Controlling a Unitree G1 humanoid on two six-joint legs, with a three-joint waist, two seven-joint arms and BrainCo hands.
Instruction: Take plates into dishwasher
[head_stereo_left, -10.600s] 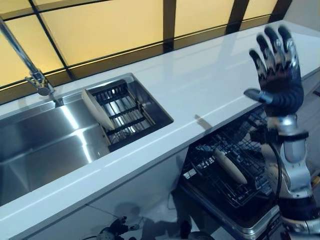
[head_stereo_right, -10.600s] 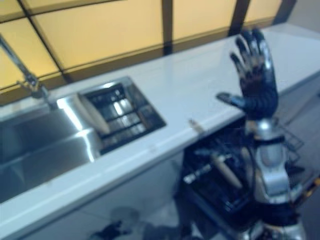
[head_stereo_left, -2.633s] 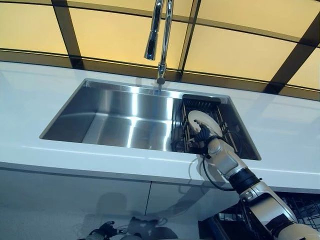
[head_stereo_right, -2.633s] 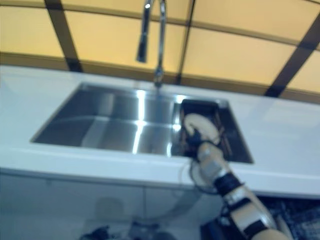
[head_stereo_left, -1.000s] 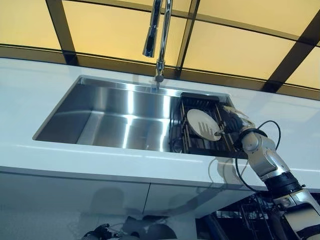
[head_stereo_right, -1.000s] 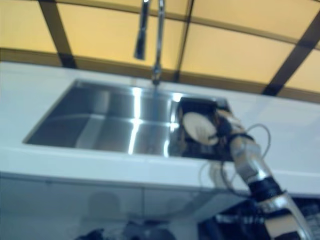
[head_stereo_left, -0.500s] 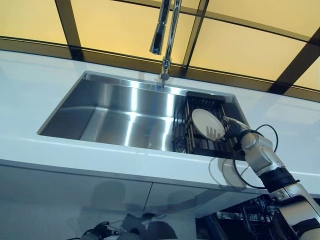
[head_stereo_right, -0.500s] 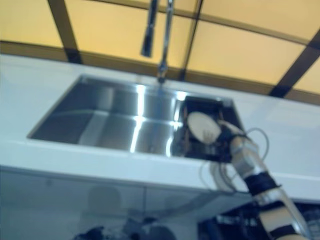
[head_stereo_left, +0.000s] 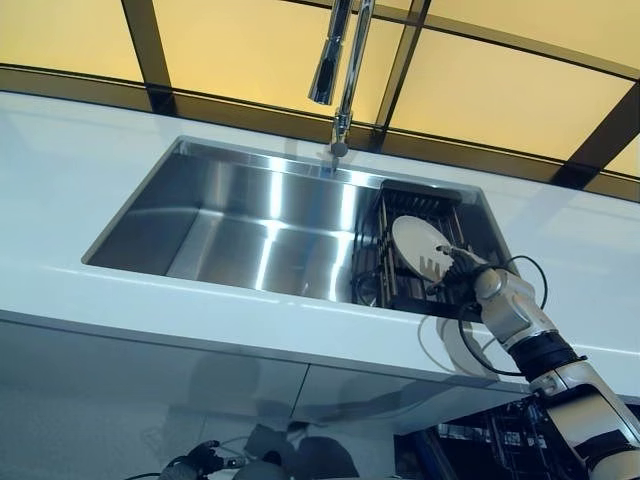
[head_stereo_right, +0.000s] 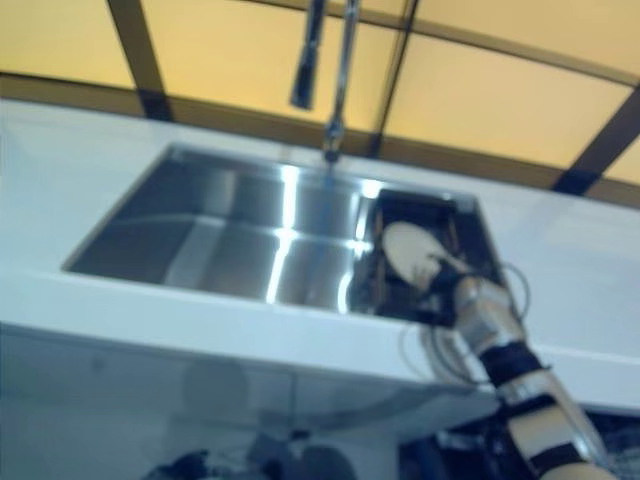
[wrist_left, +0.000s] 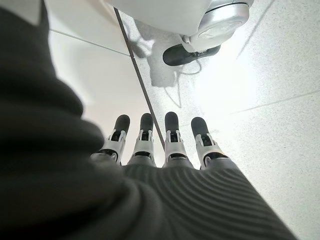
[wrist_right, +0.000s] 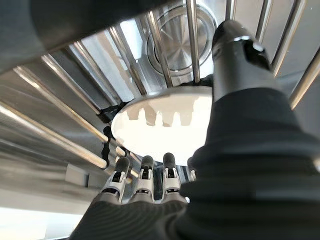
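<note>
A white plate (head_stereo_left: 418, 243) stands tilted on edge in the dark wire rack (head_stereo_left: 392, 288) at the right end of the steel sink (head_stereo_left: 250, 230). My right hand (head_stereo_left: 455, 273) reaches into the rack from the right. Its fingers (head_stereo_left: 436, 266) are at the plate's right edge. In the right wrist view the plate (wrist_right: 165, 122) sits between the fingers (wrist_right: 145, 175) and the thumb (wrist_right: 240, 55), which reaches over its rim. My left hand (wrist_left: 160, 145) hangs low over the floor, fingers straight and empty.
A tall faucet (head_stereo_left: 345, 70) stands behind the sink. White countertop (head_stereo_left: 80, 150) runs along both sides and the front. The open dishwasher's rack (head_stereo_left: 505, 445) shows below the counter at the lower right. Rack wires (wrist_right: 125, 55) crowd closely around the plate.
The view has shifted a little. My right hand has moved a little, still at the plate's right rim. The plate stays in the rack.
</note>
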